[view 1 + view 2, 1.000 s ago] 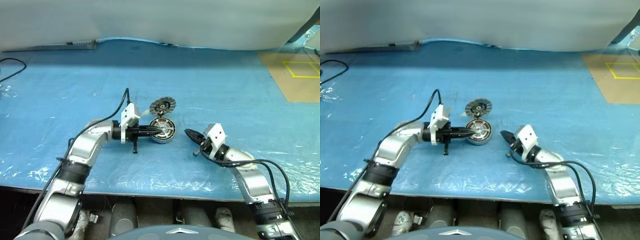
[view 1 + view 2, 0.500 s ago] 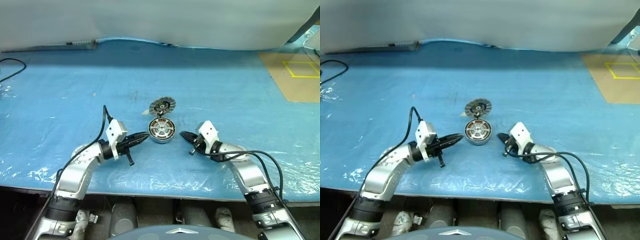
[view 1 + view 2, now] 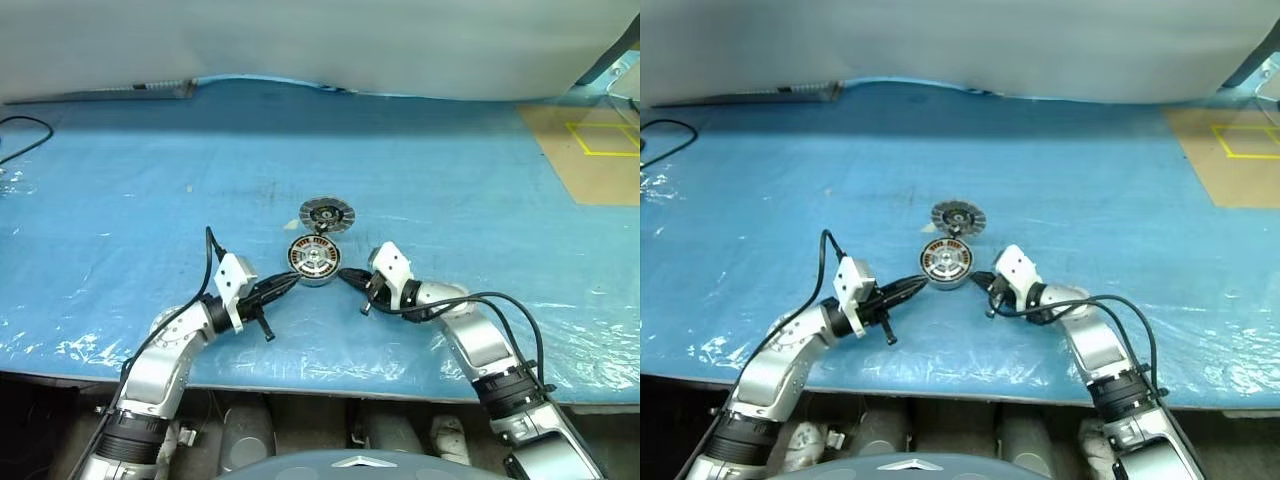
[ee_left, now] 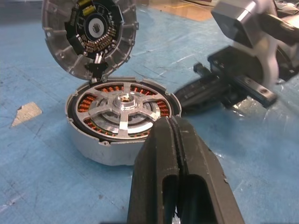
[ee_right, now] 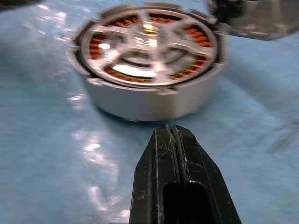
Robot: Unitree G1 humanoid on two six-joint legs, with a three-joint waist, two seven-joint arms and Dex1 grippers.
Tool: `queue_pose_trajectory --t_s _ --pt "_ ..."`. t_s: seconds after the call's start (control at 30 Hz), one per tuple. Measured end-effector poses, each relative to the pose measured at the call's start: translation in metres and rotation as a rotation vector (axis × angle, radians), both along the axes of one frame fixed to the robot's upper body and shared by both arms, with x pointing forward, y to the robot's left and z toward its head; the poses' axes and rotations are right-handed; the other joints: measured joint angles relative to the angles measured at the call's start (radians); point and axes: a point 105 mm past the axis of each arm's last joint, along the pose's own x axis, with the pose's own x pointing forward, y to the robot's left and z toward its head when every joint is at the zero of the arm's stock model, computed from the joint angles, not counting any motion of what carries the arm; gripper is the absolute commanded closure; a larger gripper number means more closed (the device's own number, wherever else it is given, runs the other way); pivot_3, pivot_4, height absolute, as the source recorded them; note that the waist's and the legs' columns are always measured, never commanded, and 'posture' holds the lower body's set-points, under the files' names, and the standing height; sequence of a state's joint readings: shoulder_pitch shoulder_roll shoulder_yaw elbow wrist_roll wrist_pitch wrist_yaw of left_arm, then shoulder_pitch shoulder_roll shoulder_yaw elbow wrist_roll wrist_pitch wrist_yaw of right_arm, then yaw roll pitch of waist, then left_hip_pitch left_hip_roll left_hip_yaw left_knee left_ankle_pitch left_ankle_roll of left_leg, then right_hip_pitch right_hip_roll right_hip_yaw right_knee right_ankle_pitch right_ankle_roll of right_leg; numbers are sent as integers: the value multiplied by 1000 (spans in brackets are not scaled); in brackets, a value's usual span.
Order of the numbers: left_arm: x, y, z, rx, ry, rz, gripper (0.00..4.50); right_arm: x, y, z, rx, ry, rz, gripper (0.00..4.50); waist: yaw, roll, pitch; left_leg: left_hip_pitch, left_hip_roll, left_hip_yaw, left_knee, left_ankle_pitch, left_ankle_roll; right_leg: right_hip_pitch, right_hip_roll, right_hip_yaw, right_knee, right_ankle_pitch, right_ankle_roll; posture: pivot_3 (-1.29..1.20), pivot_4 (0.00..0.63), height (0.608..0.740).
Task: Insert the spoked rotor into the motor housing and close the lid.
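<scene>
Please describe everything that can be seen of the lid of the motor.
The lid is a round silver metal disc with radial ribs near its rim and a dark centre holding a white ring and small copper-coloured parts. It stands open, tilted up behind the motor housing, and meets the housing's rim at its lower edge, where thin wires run. Its inner face is turned toward the left end effector. Neither end effector touches it.

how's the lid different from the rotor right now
The lid stands tilted open at the far edge of the housing; the rotor lies flat inside it. The lid shows a dark centre and a finely ribbed rim; the rotor shows broad silver spokes over orange windings. Both are round, silver and untouched.
</scene>
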State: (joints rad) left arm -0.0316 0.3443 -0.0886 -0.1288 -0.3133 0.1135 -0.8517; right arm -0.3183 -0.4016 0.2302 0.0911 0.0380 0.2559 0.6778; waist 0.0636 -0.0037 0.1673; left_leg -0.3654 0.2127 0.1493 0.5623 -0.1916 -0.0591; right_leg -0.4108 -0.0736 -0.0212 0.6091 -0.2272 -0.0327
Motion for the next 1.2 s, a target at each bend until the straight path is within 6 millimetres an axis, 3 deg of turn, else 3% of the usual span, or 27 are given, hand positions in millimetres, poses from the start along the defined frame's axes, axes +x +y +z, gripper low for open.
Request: queue_pose_trajectory --t_s 0.1,0.17,0.33,0.53,0.7,0.9,1.2 --pt "0 0 -2 4 5 0 4461 30 -23 15 -54 -78 -139 4500 1 0 0 0 0 0 0 0 0 0 0 0 1 0 0 0 150 740" --pt "2 0 -3 9 9 1 4461 45 -29 23 -53 -114 -191 4500 1 0 0 0 0 0 0 0 0 0 0 0 1 0 0 0 150 740" --pt "12 2 -1 15 -16 17 4461 75 -23 40 -50 -193 -231 4500 -12 0 0 -3 0 0 0 0 0 -3 0 0 1 0 0 0 150 740" --pt "17 12 -8 13 -45 68 4461 91 -9 52 36 -197 -190 4500 -20 0 0 -4 0 0 1 2 3 -4 0 0 3 0 -1 0 150 740" --pt "14 14 -10 9 -71 72 4461 87 9 62 140 -157 -64 4500 -20 0 0 -4 1 0 3 1 6 -6 0 0 8 0 -1 0 150 740" --pt "17 13 -8 -2 -68 84 4461 65 27 73 238 -106 134 4500 -18 0 0 -4 3 0 8 0 7 -6 0 0 13 -1 -2 0 150 740" --pt "25 13 -7 -4 -50 90 4461 24 48 65 323 9 297 4500 -21 0 0 -4 3 1 9 0 6 -7 1 1 14 -1 -3 0 150 740"
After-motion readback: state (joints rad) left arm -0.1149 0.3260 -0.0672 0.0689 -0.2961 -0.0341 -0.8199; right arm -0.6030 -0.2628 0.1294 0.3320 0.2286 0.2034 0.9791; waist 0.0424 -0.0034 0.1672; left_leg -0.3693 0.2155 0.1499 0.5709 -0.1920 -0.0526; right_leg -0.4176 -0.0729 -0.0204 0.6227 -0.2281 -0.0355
